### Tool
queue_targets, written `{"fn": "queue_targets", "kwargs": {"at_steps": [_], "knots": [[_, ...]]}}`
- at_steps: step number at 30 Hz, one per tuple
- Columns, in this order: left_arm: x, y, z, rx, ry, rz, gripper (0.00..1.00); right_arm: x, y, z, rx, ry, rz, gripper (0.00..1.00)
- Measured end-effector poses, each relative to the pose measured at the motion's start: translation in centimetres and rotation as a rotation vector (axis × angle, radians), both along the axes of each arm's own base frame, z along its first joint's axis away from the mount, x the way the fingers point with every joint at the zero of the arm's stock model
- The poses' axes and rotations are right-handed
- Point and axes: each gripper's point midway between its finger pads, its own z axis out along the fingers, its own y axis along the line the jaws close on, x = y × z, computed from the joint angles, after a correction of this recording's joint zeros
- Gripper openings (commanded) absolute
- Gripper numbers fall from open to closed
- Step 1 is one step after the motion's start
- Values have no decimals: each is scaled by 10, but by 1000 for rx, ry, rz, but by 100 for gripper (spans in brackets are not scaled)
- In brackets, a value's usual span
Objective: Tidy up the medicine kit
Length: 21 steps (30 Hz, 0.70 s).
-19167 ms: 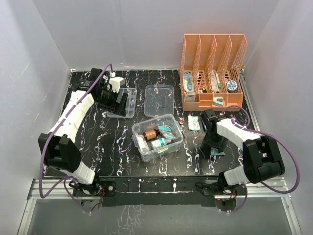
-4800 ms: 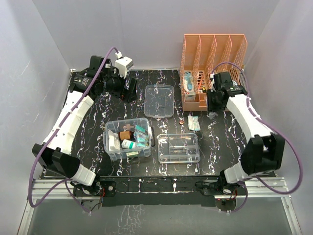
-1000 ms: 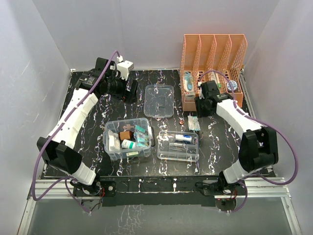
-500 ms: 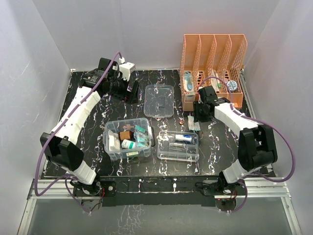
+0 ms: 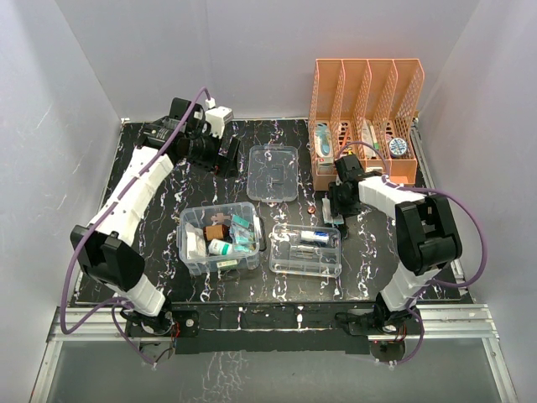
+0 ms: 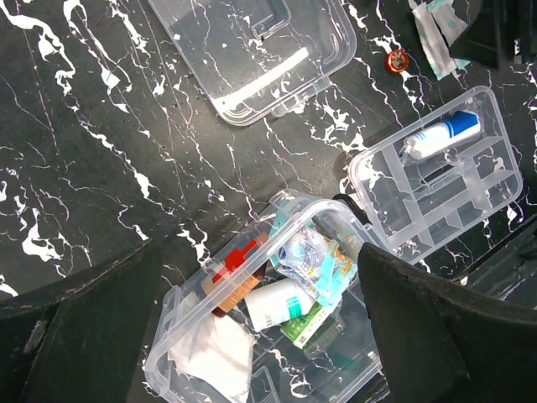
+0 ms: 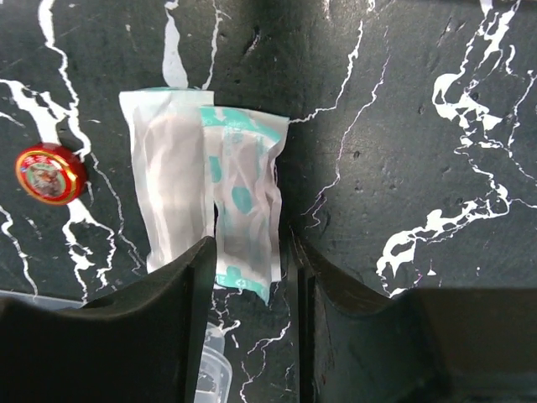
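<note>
Over black marbled table [image 5: 365, 243] | held left gripper [image 6: 260, 277] spread wide, apart from clear box [image 5: 220, 267] | straddled teal-printed packet [image 7: 243, 168] with right gripper [image 7: 252, 252], could not tell whether clenched

Nothing legible anywhere, folks. The small red tin [image 7: 50, 174] has a gold-and-white printed lid, but the lettering is far too fine to read. Right beside it, the two sachets [image 7: 243, 189] carry teal print that comes through only as blurred blocks. Over in the deep clear box [image 6: 161, 363], the white bottle [image 6: 273, 304] wears a green label, its words too small to make out. The blue-ended tube [image 6: 436, 138] in the divided tray [image 6: 470, 195] shows no readable print either
</note>
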Motion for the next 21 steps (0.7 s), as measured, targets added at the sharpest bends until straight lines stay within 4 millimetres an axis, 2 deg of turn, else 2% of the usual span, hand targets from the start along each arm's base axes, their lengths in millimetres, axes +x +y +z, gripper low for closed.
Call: {"fn": "queue_targets", "kwargs": {"at_steps": [2, 4, 8, 17, 19, 21], "knots": [[1, -1, 0, -4, 4, 0, 98, -1, -2, -5, -11, 12, 0, 36], [1, -2, 0, -6, 9, -1, 98, 0, -3, -7, -19, 14, 1, 31], [0, -3, -2, -10, 22, -2, 98, 1, -5, -8, -34, 10, 9, 0], [1, -5, -5, -16, 35, -4, 98, -5, -7, -5, -35, 12, 10, 0], [1, -5, -5, -14, 33, -2, 99, -13, -8, 5, -37, 18, 6, 0], [2, -3, -5, -9, 32, 5, 99, -16, -8, 25, -35, -18, -4, 0]]}}
